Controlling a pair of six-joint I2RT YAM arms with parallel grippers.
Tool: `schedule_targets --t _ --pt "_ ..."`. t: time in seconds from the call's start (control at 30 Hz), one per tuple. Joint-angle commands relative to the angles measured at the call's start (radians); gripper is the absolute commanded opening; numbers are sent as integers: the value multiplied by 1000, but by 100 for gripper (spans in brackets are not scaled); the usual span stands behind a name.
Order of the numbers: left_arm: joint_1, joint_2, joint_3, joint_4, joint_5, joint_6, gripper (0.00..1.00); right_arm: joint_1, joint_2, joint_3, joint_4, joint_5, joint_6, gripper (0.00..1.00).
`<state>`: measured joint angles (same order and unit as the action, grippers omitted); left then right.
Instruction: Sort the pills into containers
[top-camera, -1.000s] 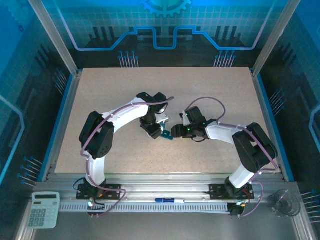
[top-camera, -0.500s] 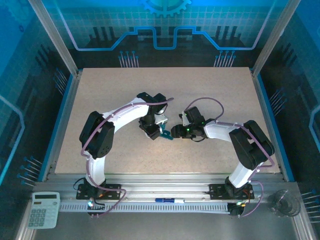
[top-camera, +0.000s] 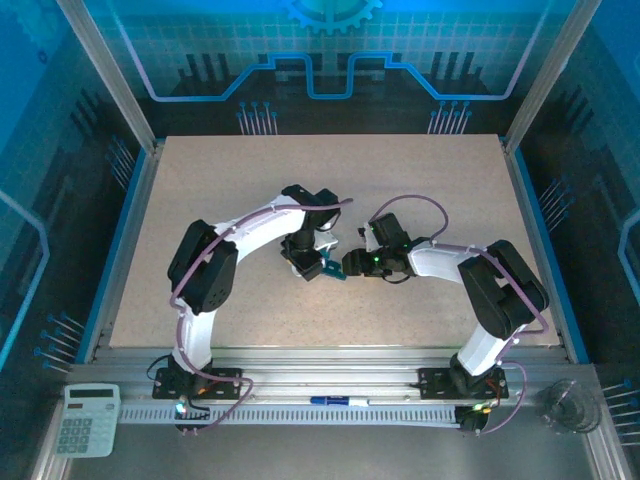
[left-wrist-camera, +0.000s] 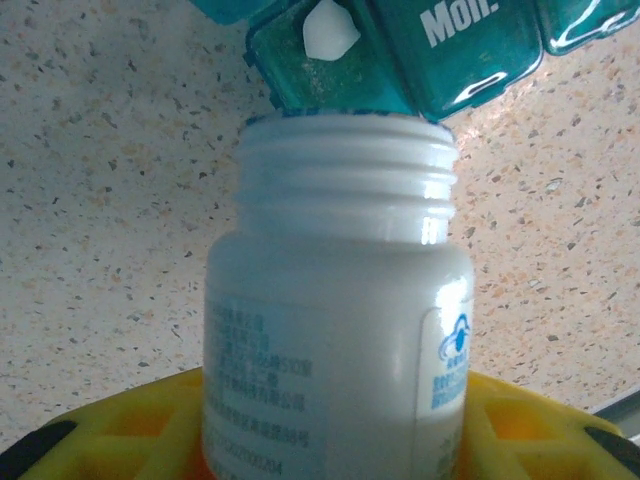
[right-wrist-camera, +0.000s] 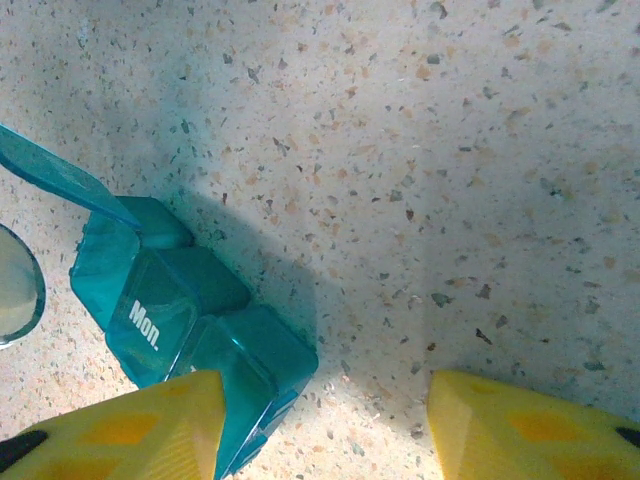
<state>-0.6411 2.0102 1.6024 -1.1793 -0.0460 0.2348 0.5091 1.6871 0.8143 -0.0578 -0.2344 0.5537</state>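
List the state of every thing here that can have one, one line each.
Pill box, end lid flipped open, "Mon." lid shut.
Pill, white, lying in the open end compartment.
Bottle, uncapped, its mouth right by the open compartment.
Left fingers, shut on the bottle.
Right fingers, apart, one at the pill box's end, nothing clamped between them.

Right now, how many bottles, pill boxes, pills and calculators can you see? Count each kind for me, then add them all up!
white bottle: 1
teal pill box: 1
white pill that shows, in the open compartment: 1
calculator: 1
Total: 4
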Motion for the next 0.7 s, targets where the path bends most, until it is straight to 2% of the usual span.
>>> schedule_targets --t 0.0,0.67 --pt "-12 31 38 -57 -23 -14 0 -4 29 5 3 -14 -5 58" --pt "-34 92 104 -102 -77 -3 0 -4 35 3 6 -14 -1 58"
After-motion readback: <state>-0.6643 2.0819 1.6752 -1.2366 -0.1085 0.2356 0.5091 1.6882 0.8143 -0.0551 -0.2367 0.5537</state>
